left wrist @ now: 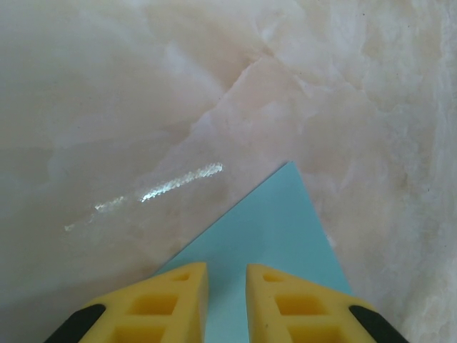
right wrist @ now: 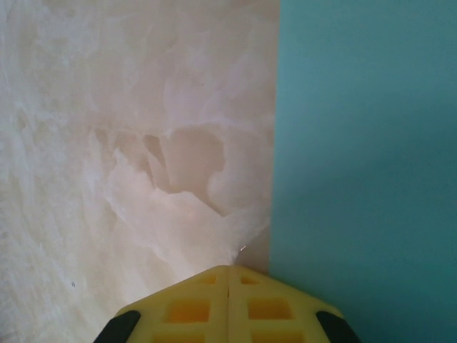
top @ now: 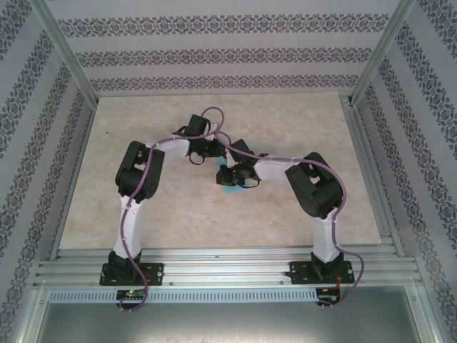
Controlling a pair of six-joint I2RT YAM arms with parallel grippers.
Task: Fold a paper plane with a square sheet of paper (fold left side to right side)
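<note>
The turquoise-blue square sheet of paper (top: 233, 189) lies flat on the marble tabletop, mostly hidden under the two wrists in the top view. In the left wrist view one pointed corner of the sheet (left wrist: 275, 229) points away from me. My left gripper (left wrist: 227, 268) hovers over it, its yellow fingers (left wrist: 178, 300) a narrow gap apart with nothing between them. In the right wrist view the sheet (right wrist: 364, 164) covers the right half. My right gripper (right wrist: 228, 268) is shut, fingers pressed together just left of the sheet's straight edge. A paper plane is out of view.
Both arms (top: 136, 179) (top: 314, 189) reach inward and meet at the middle of the marble tabletop (top: 128, 128). Patterned walls and metal rails (top: 214, 264) enclose the table. Bare marble lies all around the paper.
</note>
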